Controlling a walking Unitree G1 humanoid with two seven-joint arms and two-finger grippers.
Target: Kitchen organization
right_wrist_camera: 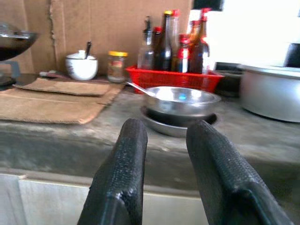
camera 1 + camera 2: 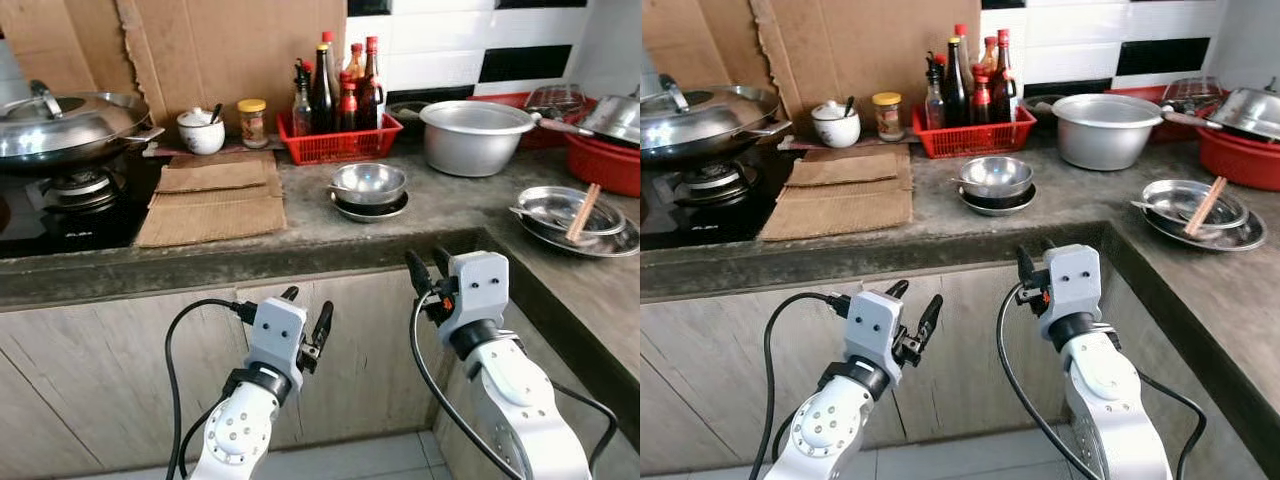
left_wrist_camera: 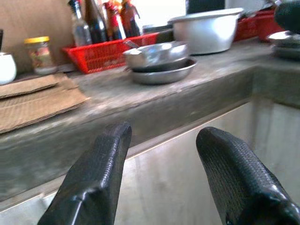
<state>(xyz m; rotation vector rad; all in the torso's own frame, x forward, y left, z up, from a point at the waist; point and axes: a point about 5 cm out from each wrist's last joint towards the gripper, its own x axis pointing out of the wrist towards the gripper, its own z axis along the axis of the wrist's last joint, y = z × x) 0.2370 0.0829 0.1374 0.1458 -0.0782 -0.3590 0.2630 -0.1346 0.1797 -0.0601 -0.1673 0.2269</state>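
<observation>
Both arms are raised below the counter [image 2: 420, 215] edge. The left gripper [image 2: 306, 322] has its fingers apart, and the right gripper [image 2: 428, 262] is parted too. The steel bowl [image 2: 368, 183], a spoon inside it, sits on the counter just above and beyond the right gripper. Behind the bowl, a red basket [image 2: 340, 140] holds bottles [image 2: 335, 85].

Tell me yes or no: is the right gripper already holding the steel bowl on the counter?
No. The right gripper hangs open below the counter edge, apart from the steel bowl, which sits on its plate.
</observation>
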